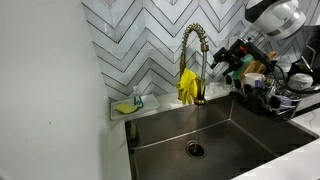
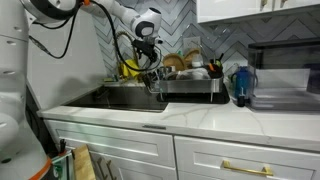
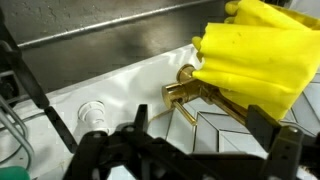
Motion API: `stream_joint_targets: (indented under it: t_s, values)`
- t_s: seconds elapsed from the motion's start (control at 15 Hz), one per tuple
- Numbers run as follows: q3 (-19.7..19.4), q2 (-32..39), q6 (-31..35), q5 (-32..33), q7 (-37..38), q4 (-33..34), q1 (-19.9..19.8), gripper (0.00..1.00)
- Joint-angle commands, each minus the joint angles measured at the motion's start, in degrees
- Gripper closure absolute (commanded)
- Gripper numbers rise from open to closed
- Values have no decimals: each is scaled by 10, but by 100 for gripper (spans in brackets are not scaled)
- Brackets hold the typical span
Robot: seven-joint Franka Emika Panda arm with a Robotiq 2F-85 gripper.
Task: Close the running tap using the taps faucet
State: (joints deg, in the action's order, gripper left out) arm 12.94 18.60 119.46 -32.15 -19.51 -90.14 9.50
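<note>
The brass-gold gooseneck tap (image 1: pixel 196 58) stands behind the steel sink (image 1: pixel 215 128), with its coiled neck arching over the basin. Yellow rubber gloves (image 1: pixel 187 87) hang on its stem. My gripper (image 1: pixel 226 58) hovers just to the right of the tap at stem height, open and empty, apart from it. In the wrist view the tap's brass base and thin lever (image 3: pixel 184 88) lie just ahead of my open fingers (image 3: pixel 205 128), with the gloves (image 3: pixel 262 50) above them. I cannot make out a water stream. In an exterior view the gripper (image 2: pixel 145 60) hangs over the sink.
A dish rack (image 1: pixel 268 95) full of dishes stands close beside the gripper. A soap dish (image 1: pixel 127 106) sits on the back ledge. A blue bottle (image 2: pixel 240 86) and an appliance (image 2: pixel 288 72) stand on the counter. The tiled wall is right behind the tap.
</note>
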Motion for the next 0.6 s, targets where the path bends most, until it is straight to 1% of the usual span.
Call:
stream_joint_targets:
  t_s: [0.0,0.53]
  values:
    - [14,58,-6,13,16,62,6,0]
    - [52,143,-29,-5,14,160,4,0]
